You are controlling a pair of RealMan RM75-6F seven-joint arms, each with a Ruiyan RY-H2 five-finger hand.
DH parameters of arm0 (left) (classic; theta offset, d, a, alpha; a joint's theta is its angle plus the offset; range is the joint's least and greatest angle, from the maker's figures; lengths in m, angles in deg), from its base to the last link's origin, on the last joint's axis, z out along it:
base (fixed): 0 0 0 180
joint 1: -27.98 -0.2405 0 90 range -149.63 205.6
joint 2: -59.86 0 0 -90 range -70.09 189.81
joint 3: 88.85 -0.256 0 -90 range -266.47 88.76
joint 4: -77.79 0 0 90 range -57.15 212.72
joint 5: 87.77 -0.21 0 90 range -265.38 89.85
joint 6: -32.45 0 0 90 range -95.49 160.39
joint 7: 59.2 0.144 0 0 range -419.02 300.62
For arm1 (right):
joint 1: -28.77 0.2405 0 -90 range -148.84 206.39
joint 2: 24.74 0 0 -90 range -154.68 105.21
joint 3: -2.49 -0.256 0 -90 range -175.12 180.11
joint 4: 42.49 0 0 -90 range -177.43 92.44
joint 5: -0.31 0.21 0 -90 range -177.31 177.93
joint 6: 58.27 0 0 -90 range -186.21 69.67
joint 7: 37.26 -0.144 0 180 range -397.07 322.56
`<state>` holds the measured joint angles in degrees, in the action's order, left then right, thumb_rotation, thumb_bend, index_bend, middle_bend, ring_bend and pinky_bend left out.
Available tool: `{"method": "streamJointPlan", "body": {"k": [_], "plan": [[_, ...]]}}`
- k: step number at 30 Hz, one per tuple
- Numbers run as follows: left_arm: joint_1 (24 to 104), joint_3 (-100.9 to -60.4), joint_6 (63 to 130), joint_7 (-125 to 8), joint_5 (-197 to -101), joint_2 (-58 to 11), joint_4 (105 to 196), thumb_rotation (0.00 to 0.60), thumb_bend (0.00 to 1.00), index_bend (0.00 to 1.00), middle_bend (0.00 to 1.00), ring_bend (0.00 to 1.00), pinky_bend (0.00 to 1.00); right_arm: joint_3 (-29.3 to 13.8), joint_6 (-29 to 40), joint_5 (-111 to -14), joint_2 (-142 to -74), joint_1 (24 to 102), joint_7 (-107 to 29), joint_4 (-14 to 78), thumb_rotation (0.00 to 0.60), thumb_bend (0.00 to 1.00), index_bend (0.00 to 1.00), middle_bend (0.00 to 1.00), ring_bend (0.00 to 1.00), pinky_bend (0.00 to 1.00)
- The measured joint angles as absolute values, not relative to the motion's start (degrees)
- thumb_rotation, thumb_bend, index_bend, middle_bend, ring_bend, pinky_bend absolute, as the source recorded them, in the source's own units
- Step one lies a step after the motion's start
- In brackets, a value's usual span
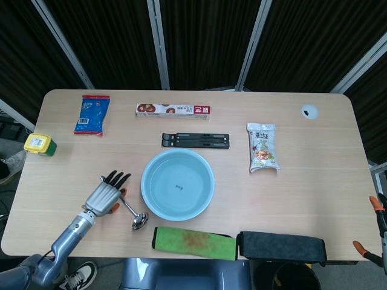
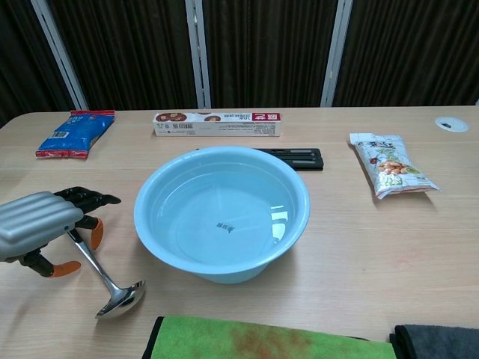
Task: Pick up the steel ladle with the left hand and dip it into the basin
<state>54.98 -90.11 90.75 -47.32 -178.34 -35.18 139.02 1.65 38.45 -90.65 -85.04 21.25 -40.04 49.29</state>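
Head view: left hand [image 1: 106, 196] was over steel ladle [image 1: 134, 214] handle, fingers straight. Ladle lay diagonal on table [image 1: 314, 199], bowl toward near edge, just left of basin [image 1: 177, 184]. Package writing unreadable. Right hand partly seen at right edge.

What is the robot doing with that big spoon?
The robot's left hand is over the handle of a steel ladle that lies on the table, with its bowl end resting on the wood. It looks like it is just getting a grip; the ladle is not lifted yet. Right beside it sits a blue basin, where the ladle is meant to be dipped. The right hand is partly in sight at the far right.
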Motion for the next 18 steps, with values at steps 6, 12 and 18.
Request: {"method": "streamJointPlan", "body": {"k": [6,12,18], "plan": [[55.12,-90.44,91.20,-47.63,-178.11,-35.70,138.11,0.600,0.33,0.43,0.00,0.00,0.00,1.57,38.11,-90.46,-84.90,21.33,-40.07,49.38,0.600,0.00,0.00,0.00,0.00,0.00],[55.06,-90.73,92.12,-47.11,-178.17,-36.29,137.32,0.600,0.33,0.43,0.00,0.00,0.00,1.69,37.26,-90.43,-84.68,21.69,-39.99,49.64,0.600,0.00,0.00,0.00,0.00,0.00],[55.64,-90.68,91.75,-47.34,-177.97,-36.52,136.84,0.600,0.33,0.44,0.00,0.00,0.00,1.75,37.49,-90.72,-84.78,21.64,-39.60,49.66,0.600,0.00,0.00,0.00,0.00,0.00]]}}
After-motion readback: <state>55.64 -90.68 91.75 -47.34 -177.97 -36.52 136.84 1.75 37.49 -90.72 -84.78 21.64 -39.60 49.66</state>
